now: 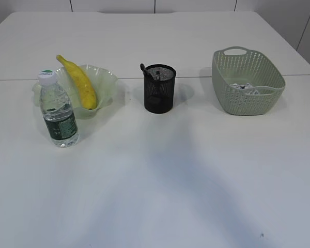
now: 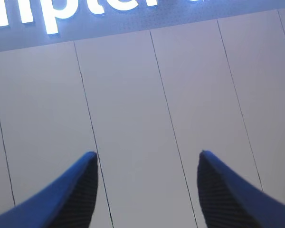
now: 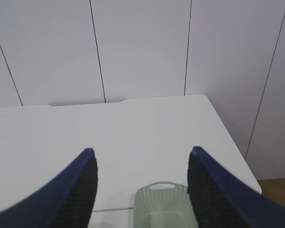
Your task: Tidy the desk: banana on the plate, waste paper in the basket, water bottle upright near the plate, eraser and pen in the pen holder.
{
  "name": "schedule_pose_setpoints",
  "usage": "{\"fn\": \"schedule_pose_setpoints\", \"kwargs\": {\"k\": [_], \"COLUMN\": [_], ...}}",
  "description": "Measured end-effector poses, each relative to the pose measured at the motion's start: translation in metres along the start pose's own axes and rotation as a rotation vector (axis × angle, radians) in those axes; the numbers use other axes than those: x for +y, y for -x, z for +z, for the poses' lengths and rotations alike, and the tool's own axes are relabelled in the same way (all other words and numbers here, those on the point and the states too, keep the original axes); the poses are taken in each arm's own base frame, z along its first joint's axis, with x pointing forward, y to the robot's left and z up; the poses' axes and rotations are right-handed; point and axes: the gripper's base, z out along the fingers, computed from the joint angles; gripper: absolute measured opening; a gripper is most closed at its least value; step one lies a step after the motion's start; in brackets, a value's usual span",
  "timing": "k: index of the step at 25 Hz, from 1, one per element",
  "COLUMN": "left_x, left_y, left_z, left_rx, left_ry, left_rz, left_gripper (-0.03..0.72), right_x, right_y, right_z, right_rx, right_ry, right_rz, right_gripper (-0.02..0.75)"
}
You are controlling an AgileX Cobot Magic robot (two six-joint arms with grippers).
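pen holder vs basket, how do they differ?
The pen holder is black wire mesh; the basket is pale green perforated plastic. The holder is a narrow, upright cylinder; the basket is wide, oblong, with a handle cutout. The holder has a pen poking out; the basket holds crumpled paper. Both stand upright, open-topped, on the table.

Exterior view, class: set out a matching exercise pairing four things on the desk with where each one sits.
Things:
1. banana
2. water bottle
3. pen holder
4. basket

Places:
A. far right of the desk, crumpled paper inside
B. middle of the desk, a dark item poking out of its top
C. lying in the pale green plate
D. standing upright in front of the plate, at the left

Pairs: 1-C, 2-D, 3-B, 4-A
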Motion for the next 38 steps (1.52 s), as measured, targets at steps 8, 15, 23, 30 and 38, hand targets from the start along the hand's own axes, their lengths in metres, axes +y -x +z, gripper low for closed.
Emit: {"fn": "schedule_pose_setpoints", "kwargs": {"k": [8, 15, 23, 30, 38], "left_x": [0.000, 0.001, 0.001, 0.001, 0.001], "left_y": [-0.001, -0.002, -0.002, -0.002, -0.002], "left_z": [0.000, 0.000, 0.000, 0.000, 0.000], "left_rx": [0.009, 0.018, 0.024, 0.024, 0.024], "left_ry": [0.004, 0.007, 0.009, 0.008, 0.008], "left_rz": [-0.048, -0.097, -0.044, -0.006, -0.004], "left_gripper": [0.466, 0.466, 0.466, 0.466, 0.466], "right_x": [0.000, 0.001, 0.002, 0.000, -0.020], "right_y": [0.000, 0.002, 0.004, 0.003, -0.014], "right_z": [0.000, 0.000, 0.000, -0.020, -0.061], "right_rx": [-0.001, -0.024, -0.045, -0.132, -0.192], "right_ry": [-0.001, 0.008, 0.018, 0.107, 0.142], "right_rz": [-0.003, -0.086, -0.235, -0.309, -0.316], "right_gripper": [0.453, 0.453, 0.453, 0.453, 0.453]}}
